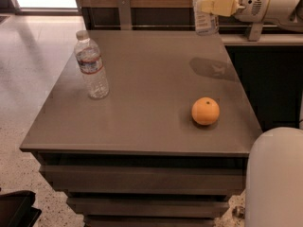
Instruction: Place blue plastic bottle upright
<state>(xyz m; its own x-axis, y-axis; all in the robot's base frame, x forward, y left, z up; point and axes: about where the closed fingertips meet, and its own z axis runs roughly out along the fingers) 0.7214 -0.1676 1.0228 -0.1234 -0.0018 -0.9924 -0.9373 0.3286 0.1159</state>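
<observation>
The blue plastic bottle [204, 8] is a clear bottle with a wide pale printed label. It hangs upright in the air above the far right corner of the grey table [142, 103], its top cut off by the frame edge. My gripper [215, 6] reaches in from the right with yellowish fingers [218, 5] and is shut on the bottle's middle. The bottle's shadow lies on the table below it.
A clear bottle with a blue-and-red label band [92, 65] stands upright at the table's left. An orange [205, 111] lies at the front right. A wooden wall and metal post [124, 11] stand behind the table. A white robot part [274, 178] fills the lower right.
</observation>
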